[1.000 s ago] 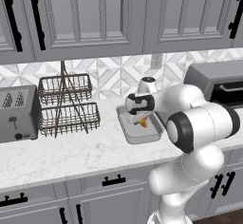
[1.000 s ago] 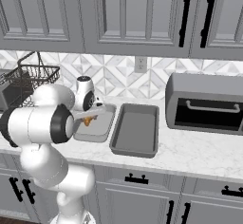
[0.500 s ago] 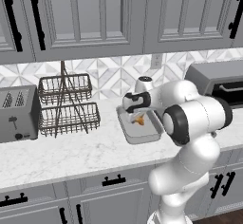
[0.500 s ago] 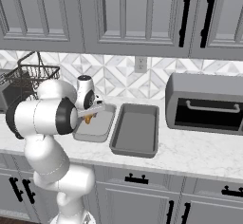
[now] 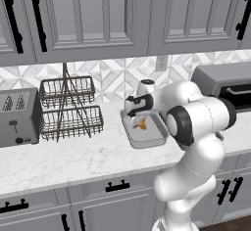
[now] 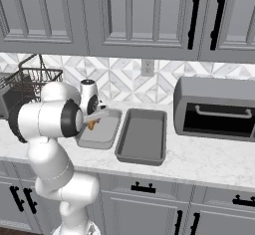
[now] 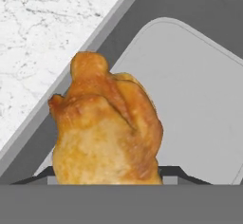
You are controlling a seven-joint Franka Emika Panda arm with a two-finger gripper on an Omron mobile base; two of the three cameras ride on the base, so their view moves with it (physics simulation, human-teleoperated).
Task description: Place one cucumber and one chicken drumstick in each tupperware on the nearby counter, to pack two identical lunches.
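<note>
Chicken drumstick (image 7: pixel 107 128) sits clamped between the jaws of my gripper (image 5: pixel 139 121), held above the floor of the smaller, lighter tupperware (image 6: pixel 107 134). I judge it light, rigid and knobbly, possibly greasy; the thick meaty end gives the surest hold, the thin bone end less. To the right, touching or just beside, lies the larger, darker tupperware (image 6: pixel 143 138). Both rest on the marble counter (image 5: pixel 73 159). A wire rack (image 5: pixel 68 108) and toaster (image 5: pixel 17 117) stand left, an oven (image 6: pixel 215 107) right.
</note>
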